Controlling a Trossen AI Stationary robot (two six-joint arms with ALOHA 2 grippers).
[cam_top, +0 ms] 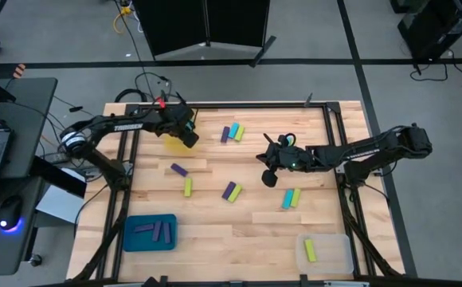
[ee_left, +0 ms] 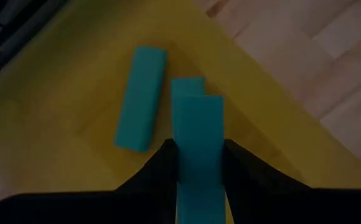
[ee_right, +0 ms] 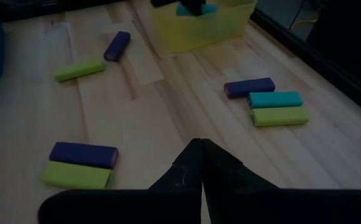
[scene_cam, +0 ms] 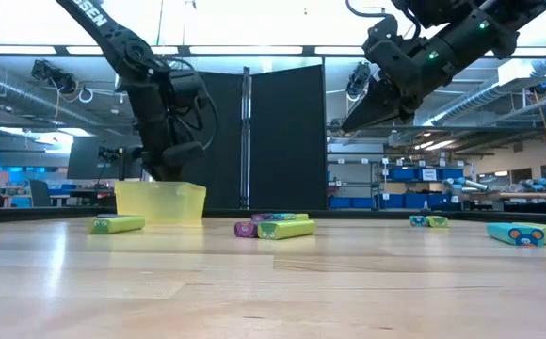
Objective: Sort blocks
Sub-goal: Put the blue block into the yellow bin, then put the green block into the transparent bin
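Nearest the table's front edge lie the blue tray (cam_top: 150, 232), holding three purple blocks (cam_top: 162, 230), and the clear tray (cam_top: 326, 251), holding one yellow-green block (cam_top: 310, 250). Farther in, loose blocks lie on the wooden table (cam_top: 239, 223): a cyan and yellow-green pair (cam_top: 291, 198) touching side by side, a purple and yellow-green pair (cam_top: 231, 191), a single yellow-green block (cam_top: 187, 186) and a single purple block (cam_top: 179, 170) just beyond it. The right arm reaches in from the right side, its right gripper (ee_right: 200, 163) raised above the table's middle with the fingers pressed together and nothing between them. Beyond it lies a row of three blocks (cam_top: 232, 132), purple, cyan and yellow-green. At the far left, the left arm stretches over the yellow tray (cam_top: 180, 141); the left gripper (ee_left: 198, 163) pinches a cyan block (ee_left: 198, 134) over the tray, where two more cyan blocks (ee_left: 140, 98) rest on the tray floor.
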